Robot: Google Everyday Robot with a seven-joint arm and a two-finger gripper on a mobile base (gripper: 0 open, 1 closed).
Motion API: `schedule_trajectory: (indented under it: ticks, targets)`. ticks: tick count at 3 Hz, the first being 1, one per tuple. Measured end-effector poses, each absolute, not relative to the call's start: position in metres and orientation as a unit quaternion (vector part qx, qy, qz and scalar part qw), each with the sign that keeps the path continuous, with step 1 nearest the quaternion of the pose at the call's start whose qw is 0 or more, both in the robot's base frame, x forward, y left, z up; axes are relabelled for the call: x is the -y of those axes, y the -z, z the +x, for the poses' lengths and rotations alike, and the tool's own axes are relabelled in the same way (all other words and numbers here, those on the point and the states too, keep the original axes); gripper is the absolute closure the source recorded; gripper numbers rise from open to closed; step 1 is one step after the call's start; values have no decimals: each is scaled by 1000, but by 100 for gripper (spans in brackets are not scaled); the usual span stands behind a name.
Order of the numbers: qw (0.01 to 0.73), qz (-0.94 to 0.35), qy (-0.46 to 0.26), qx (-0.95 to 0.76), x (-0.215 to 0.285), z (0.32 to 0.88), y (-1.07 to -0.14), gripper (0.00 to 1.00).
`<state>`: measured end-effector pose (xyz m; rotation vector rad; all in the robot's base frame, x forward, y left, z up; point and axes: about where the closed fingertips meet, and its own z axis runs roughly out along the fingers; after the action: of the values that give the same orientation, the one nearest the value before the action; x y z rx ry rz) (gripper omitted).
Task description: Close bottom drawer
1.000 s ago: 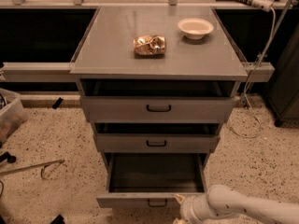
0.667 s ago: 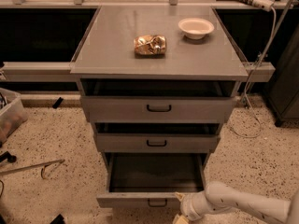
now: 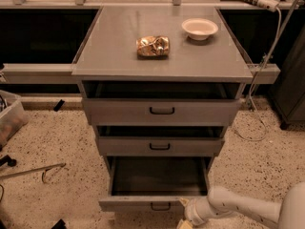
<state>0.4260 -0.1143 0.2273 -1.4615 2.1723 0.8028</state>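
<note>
Bottom drawer [image 3: 128, 203] pulled far out at cabinet base, front panel near lower frame edge. Speckled floor [image 3: 57, 194] open on both sides. Gripper [image 3: 187, 213] low, just right of black handle [image 3: 160, 206]; arm [image 3: 238, 206] reaches in from right, nearly level. Gripper is open.

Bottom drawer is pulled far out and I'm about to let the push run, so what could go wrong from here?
1. The gripper sits by the right end of the bottom drawer front, right of its black handle; an off-centre push may skew and jam the drawer.
2. It is low on the front and might slip off the lower edge.
3. A hard shove could jolt the bowl on top.
</note>
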Motion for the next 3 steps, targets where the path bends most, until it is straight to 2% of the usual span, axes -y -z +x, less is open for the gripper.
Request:
schedule_trajectory:
  ticks: [1, 3]
  targets:
    - [195, -509, -278, -791, 130, 413, -229, 0]
    - [159, -501, -296, -798, 142, 408, -175, 0]
